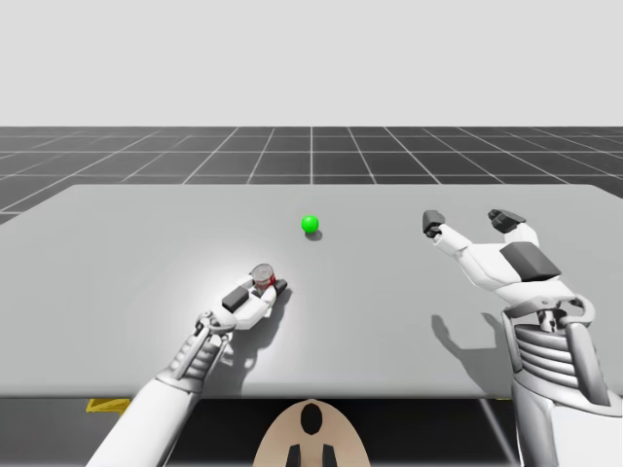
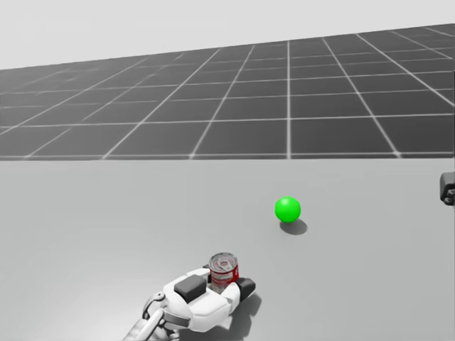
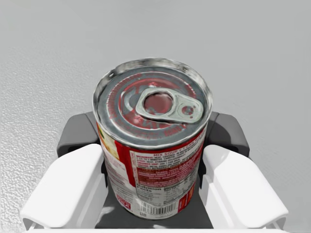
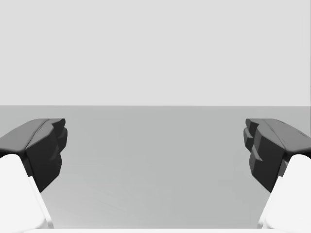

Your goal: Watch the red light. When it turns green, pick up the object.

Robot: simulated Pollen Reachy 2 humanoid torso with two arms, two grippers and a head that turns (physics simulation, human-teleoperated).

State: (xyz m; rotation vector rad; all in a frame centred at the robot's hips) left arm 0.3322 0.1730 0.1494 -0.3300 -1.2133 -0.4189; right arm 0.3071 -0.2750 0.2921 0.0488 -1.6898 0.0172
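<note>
Bright, even overhead light; soft shadows on the table (image 1: 389, 292); sheen on the red can (image 3: 153, 145).

A flat, pale grey table (image 1: 117, 243) with a matte, faintly grained surface carries two things. A small green light ball (image 1: 310, 224) rests near the table's middle and casts a small shadow beside itself. A red can (image 1: 263, 276) with a silver pull-tab lid stands upright, nearer my side and towards my left, well apart from the ball.
</note>
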